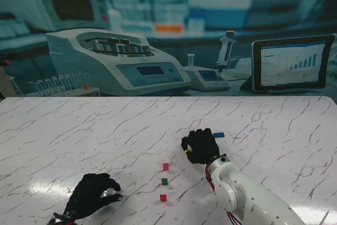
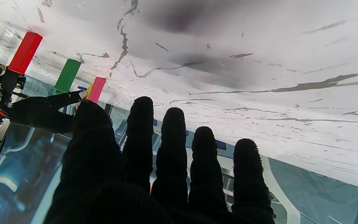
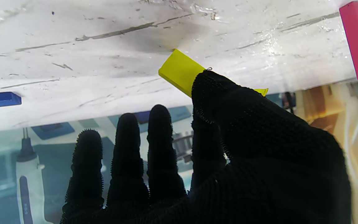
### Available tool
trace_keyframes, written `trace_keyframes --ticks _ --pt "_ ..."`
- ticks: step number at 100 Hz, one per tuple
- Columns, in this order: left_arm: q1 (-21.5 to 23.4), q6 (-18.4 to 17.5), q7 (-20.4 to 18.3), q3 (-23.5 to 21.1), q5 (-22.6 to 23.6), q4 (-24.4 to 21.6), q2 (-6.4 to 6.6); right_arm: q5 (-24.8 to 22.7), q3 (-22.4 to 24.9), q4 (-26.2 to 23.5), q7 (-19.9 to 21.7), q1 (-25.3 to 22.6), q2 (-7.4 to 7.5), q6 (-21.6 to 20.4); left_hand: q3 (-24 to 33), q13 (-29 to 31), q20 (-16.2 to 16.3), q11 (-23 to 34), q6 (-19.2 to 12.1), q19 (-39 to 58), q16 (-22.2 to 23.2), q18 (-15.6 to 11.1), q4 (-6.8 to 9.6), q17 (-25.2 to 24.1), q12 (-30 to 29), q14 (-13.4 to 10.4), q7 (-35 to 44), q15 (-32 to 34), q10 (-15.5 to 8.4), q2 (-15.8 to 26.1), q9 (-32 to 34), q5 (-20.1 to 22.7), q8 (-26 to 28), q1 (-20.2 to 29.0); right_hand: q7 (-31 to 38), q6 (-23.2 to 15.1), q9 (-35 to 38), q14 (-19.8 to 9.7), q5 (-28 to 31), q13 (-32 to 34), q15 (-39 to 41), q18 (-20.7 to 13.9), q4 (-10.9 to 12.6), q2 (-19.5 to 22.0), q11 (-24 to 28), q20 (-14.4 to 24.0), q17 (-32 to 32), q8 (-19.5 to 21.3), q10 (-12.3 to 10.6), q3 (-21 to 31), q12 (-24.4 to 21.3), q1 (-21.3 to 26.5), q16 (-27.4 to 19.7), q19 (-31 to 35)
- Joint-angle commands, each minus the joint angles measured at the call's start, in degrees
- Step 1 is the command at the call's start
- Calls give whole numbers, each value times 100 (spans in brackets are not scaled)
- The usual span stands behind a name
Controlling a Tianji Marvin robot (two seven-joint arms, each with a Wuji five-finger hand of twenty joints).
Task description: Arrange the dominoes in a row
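The right hand (image 1: 200, 146) pinches the yellow domino (image 3: 180, 72) between thumb and forefinger, just beyond the pink domino (image 1: 166, 166), which heads a row with the green domino (image 1: 165, 181) and red domino (image 1: 163, 197). Best to set it upright beyond pink, matching the spacing, and release gently. The left hand (image 1: 90, 194) rests empty, fingers spread, beside red.

**Count: five dominoes, two hands**

I count five small plastic domino blocks, one of each colour: a red one (image 1: 163, 197), a green one (image 1: 165, 181), a pink one (image 1: 166, 166), a yellow one (image 3: 180, 72) and a blue one (image 1: 218, 135). Three of them stand upright: red, green and pink. I have two black-gloved hands in view, the left hand (image 1: 90, 195) and the right hand (image 1: 201, 146), over one white marbled counter (image 1: 79, 135).
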Motion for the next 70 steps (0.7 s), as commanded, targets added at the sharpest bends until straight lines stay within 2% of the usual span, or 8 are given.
trace_keyframes --ticks 1,11,22,28,44,58,70 --pt "34 -128 -40 10 -8 11 -25 13 -13 -61 -63 -64 -45 -29 -76 128 93 81 -115 184 74 80 -72 -35 108 -109 13 44 -96 -32 95 85 -27 -19 116 -154 101 -126 166 -69 350 -173 166 -61 307 115 -40 -57 -143 174 341 -81 191 222" --pt "36 -126 -37 9 -1 7 -24 62 34 -116 -80 -118 -57 -76 -75 131 95 80 -111 187 74 84 -71 -36 108 -112 16 43 -100 -38 94 94 -22 -17 164 -63 777 -288 112 342 727 -206 168 -10 639 122 35 -45 -316 179 677 -30 399 399" --pt "41 -130 -36 3 18 -5 -22 134 83 -151 -138 -176 -79 -132 -78 132 94 79 -121 184 74 78 -73 -42 108 -111 9 43 -104 -40 93 81 -24 -22 253 31 1608 -454 50 828 812 -192 214 45 602 72 96 -37 -415 165 588 -7 459 476" --pt "44 -134 -33 -1 26 -11 -21 159 106 -169 -165 -207 -87 -152 -76 131 94 80 -124 184 74 81 -73 -40 108 -110 14 42 -93 -37 97 89 -21 -21 309 102 1953 -474 -6 1028 725 -195 236 91 418 45 140 -29 -511 169 413 -8 423 517" --pt "47 -143 -23 -1 63 -21 -16 238 105 -167 -296 -252 -130 -150 -75 125 94 77 -127 186 73 84 -73 -39 107 -112 11 39 -108 -37 92 84 -21 -20 557 696 2514 -464 -240 1476 390 -229 416 281 61 -16 193 56 -703 164 -291 -85 226 630" --pt "45 -150 -9 0 85 -18 -14 330 70 -161 -395 -262 -177 -120 -75 125 93 80 -121 183 72 80 -72 -39 109 -116 14 36 -98 -37 100 88 -19 -24 875 1108 2654 -445 -468 1758 208 -279 736 408 142 -74 245 107 -773 235 -937 -187 71 741" --pt "45 -153 -4 -1 87 -15 -14 407 12 -124 -467 -233 -216 -109 -75 125 92 75 -120 181 71 82 -70 -39 107 -114 8 35 -100 -33 91 83 -21 -30 1196 1220 2686 -455 -624 1861 164 -286 959 443 241 -120 307 -33 -819 344 -1338 -223 18 831"
